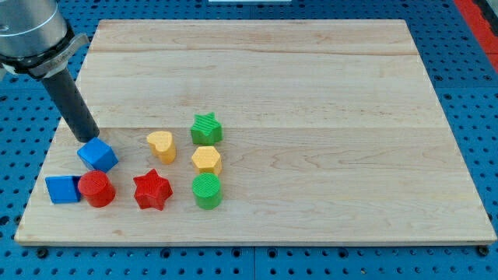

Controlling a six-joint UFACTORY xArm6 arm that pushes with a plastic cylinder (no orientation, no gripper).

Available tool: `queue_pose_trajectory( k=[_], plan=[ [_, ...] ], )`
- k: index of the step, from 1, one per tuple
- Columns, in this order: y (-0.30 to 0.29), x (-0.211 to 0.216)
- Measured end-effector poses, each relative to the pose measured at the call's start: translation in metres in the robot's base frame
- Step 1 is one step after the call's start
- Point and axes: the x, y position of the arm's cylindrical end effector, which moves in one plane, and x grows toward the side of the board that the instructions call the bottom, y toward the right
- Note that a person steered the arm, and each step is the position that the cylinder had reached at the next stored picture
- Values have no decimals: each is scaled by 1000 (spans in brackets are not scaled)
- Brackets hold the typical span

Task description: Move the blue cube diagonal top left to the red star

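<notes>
The blue cube (97,155) lies near the board's left edge, turned like a diamond. The red star (152,190) lies to its lower right, with a gap between them. My tip (88,138) rests on the board just above and left of the blue cube, touching or nearly touching its upper left side. The dark rod rises from the tip toward the view's top left corner.
A second blue block (62,189) and a red cylinder (96,189) lie below the blue cube. A yellow heart (161,145), green star (206,128), yellow hexagon (206,160) and green cylinder (207,190) lie to the right. The wooden board (311,93) rests on a blue pegboard.
</notes>
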Motion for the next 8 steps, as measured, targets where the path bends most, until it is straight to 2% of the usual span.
queue_pose_trajectory(
  k=[3,4,5,7,8],
  plan=[
    [7,-1],
    [-31,20],
    [-39,46],
    [26,28],
    [26,21]
  ],
)
